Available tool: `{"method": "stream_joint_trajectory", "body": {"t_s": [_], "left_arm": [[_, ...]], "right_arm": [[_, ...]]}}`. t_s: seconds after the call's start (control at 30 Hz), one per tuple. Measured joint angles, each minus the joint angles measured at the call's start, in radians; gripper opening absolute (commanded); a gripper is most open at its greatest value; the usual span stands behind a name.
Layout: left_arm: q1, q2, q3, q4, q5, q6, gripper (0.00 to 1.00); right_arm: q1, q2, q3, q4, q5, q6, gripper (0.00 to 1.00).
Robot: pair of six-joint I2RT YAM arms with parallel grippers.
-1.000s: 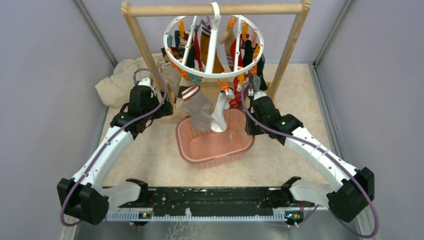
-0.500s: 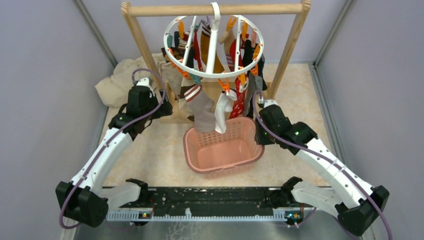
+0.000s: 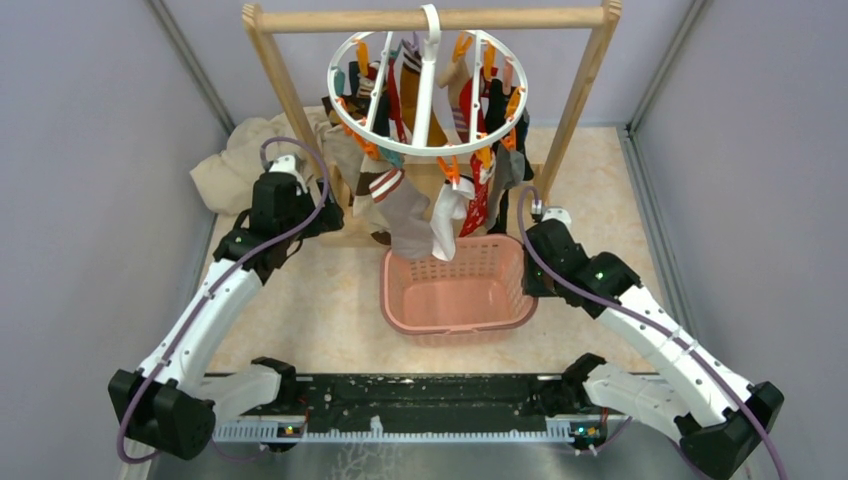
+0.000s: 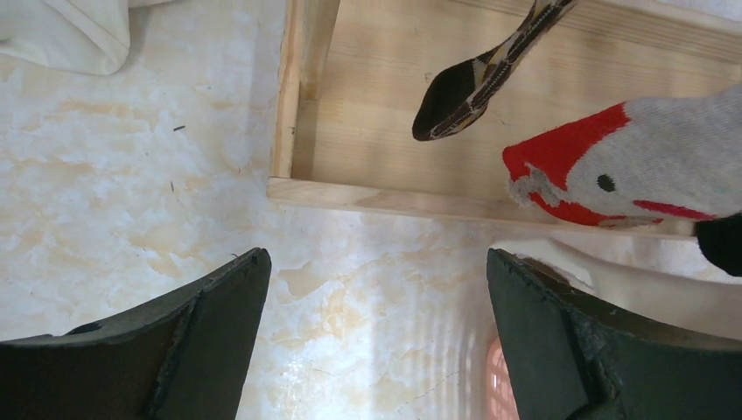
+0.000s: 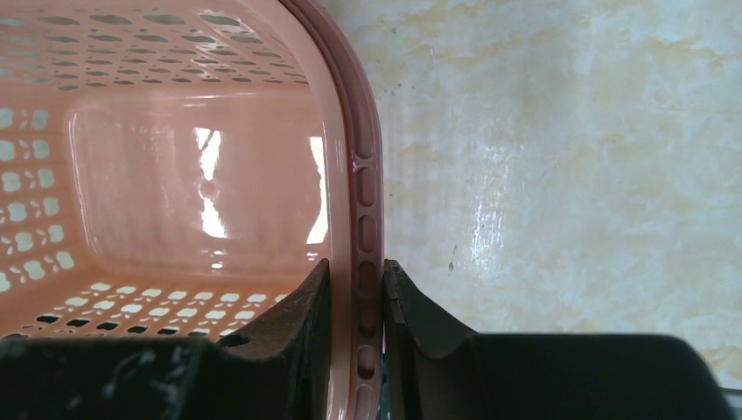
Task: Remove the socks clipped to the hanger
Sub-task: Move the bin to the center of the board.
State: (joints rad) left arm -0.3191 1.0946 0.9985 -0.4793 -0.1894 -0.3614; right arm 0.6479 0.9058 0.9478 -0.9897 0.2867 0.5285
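The white ring hanger hangs by its hook from the wooden rail, fringed with orange and teal clips. Several socks hang from it, among them a grey one, a white one and a red one. In the left wrist view a red and grey sock and a dark checked sock hang over the wooden base. My left gripper is open and empty above the floor, left of the hanger. My right gripper is shut on the pink basket's rim, at the basket's right side.
The pink slotted basket stands on the floor below the hanging socks. The wooden rail frame stands at the back with its base board. A cream cloth lies at the back left. Grey walls close in both sides.
My right gripper has dragged the pink basket to the right. The left arm has barely moved.
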Motion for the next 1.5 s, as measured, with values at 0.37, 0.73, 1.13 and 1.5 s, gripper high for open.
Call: {"method": "stream_joint_trajectory", "body": {"t_s": [0.37,0.73,1.13,1.5], "left_arm": [[0.0,-0.047,0.03,-0.008,0.008,-0.002,0.99],[0.0,-0.053,0.039,-0.016,0.026,-0.008,0.99],[0.0,-0.053,0.039,-0.016,0.025,-0.007,0.99],[0.0,-0.054,0.053,-0.023,0.026,-0.003,0.99]], "right_arm": [[0.065,-0.069,-0.041,-0.012,-0.038,0.069,0.07],[0.28,-0.109,-0.084,-0.011,0.007,0.241,0.06],[0.428,-0.072,-0.082,-0.019,0.115,0.429,0.6],[0.43,-0.049,0.119,-0.173,0.27,0.345,0.63]]}}
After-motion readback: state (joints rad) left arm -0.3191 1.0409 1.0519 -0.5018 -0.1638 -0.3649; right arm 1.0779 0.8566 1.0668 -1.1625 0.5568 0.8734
